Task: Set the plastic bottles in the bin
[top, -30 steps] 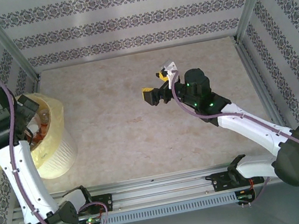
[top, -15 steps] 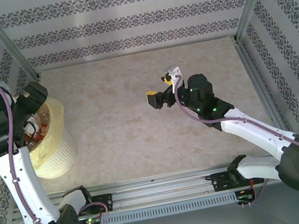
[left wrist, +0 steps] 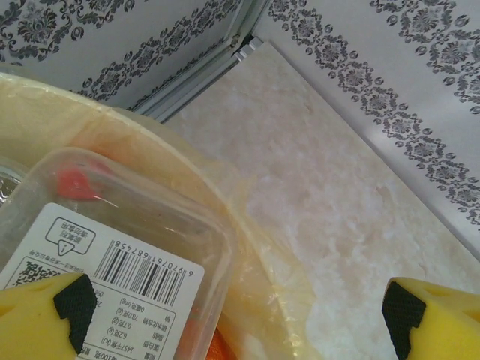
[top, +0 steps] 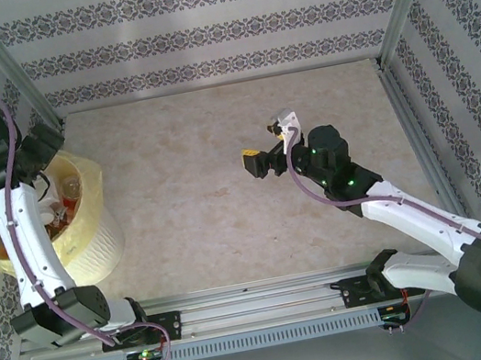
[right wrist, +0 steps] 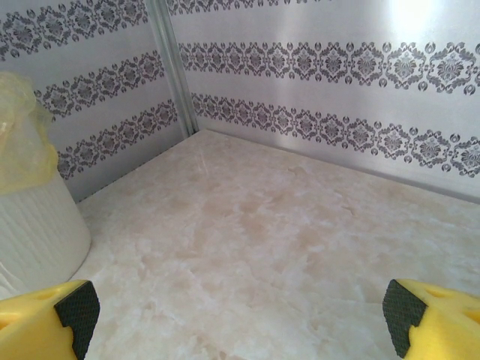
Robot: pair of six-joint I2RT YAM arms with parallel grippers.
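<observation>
We are seeing the bag-lined pale bin (top: 94, 248) standing at the desk's (top: 218, 212) left edge, plastic bottles (top: 67, 199) lying inside.

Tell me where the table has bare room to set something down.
The table is bare from the bin across to the right gripper, and along the back wall. Crowded: the bin's mouth, bottles inside, under the left gripper.

The white-and-black left arm (top: 28, 245) is raised steeply from its base, and the black left gripper (top: 45, 140), with yellow, black-padded fingers (left wrist: 71, 304), is seen with its jaws spread wide and nothing gripped. The white right arm (top: 414, 214) is stretched forward and leftward, and the right gripper (top: 260, 144) is likewise seen gaping and empty.
</observation>
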